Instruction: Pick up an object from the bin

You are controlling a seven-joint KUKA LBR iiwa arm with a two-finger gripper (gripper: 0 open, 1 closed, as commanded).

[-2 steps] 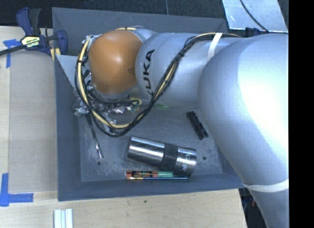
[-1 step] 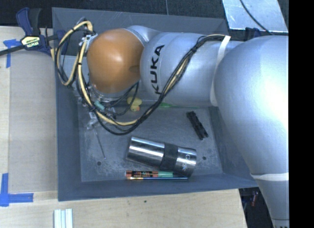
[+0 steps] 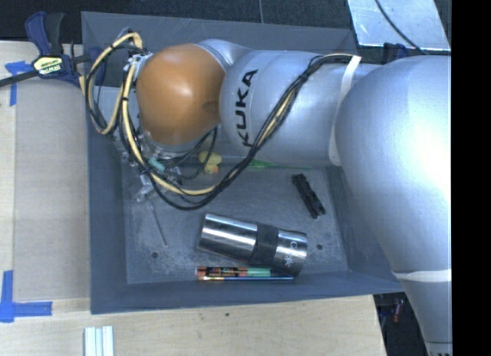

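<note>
Claw [image 3: 147, 180] sits low in the upper left of the bin [image 3: 230, 299], under the arm's orange cover; clenched or released, I cannot tell. Nothing looks lifted yet, so the pick is left to do. A silver-and-black cylinder [image 3: 253, 243] lies near the front wall, a striped pen [image 3: 245, 272] just beside it, a black bar [image 3: 308, 195] further right, and a small yellow piece [image 3: 211, 164] nearest the claw.

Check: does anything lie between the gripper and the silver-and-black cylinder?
Nothing visible does. The gripper sits at the bin's left; only bare bin floor separates it from the silver-and-black cylinder. The multicoloured pen lies beyond, by the front wall.
</note>
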